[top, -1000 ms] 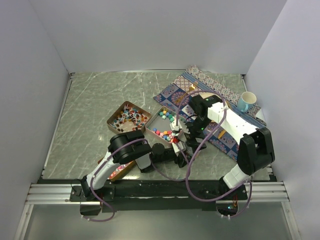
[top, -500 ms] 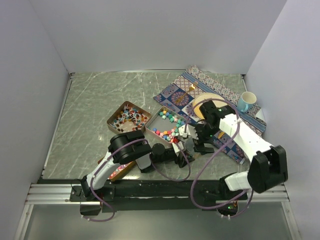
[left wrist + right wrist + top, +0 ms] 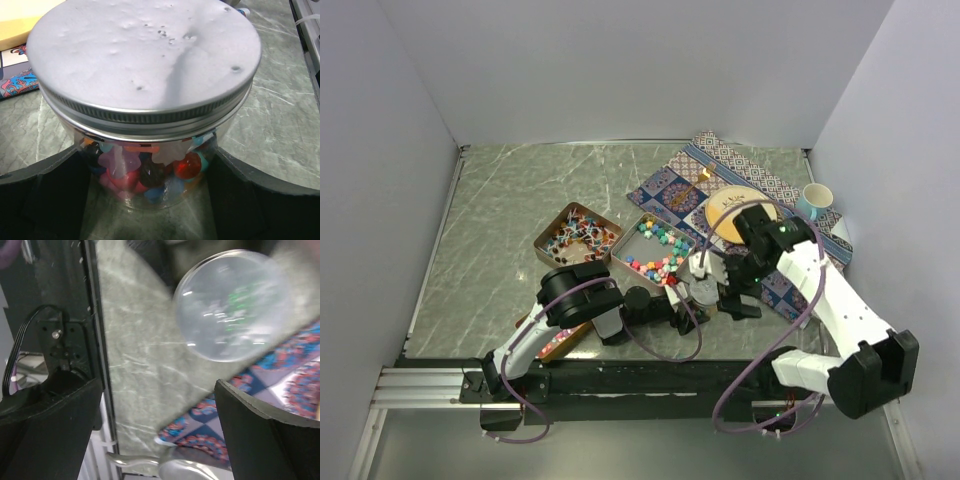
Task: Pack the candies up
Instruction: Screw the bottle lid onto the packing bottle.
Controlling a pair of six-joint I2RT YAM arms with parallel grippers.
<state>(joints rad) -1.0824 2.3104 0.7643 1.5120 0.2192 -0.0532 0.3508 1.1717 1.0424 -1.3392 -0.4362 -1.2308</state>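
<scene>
A clear round jar [image 3: 150, 125] with a silver screw lid [image 3: 145, 55] stands on the marble table, with mixed candies [image 3: 150, 170] showing through its wall. My left gripper [image 3: 150, 200] is shut on the jar, one dark finger against each side. In the top view the jar [image 3: 703, 292] sits just right of that gripper [image 3: 688, 300]. My right gripper [image 3: 157, 390] is open and holds nothing; it hangs right of the jar [image 3: 232, 305], near the table's front edge [image 3: 733, 300]. More candies lie in two copper tins, stick sweets [image 3: 578, 235] and chunky pieces [image 3: 655, 255].
A third tin [image 3: 558, 342] lies partly under my left arm. The patterned cloth [image 3: 670, 190] carries a yellow plate [image 3: 740, 215], with a blue mug [image 3: 812, 203] at its right. A metal spoon [image 3: 150, 466] lies at the cloth's near corner. The frame rail [image 3: 95, 340] borders the table.
My right arm has drawn back from over the jar and tin, to the right and toward the near edge, uncovering the yellow plate. The left gripper and the jar have not moved.
</scene>
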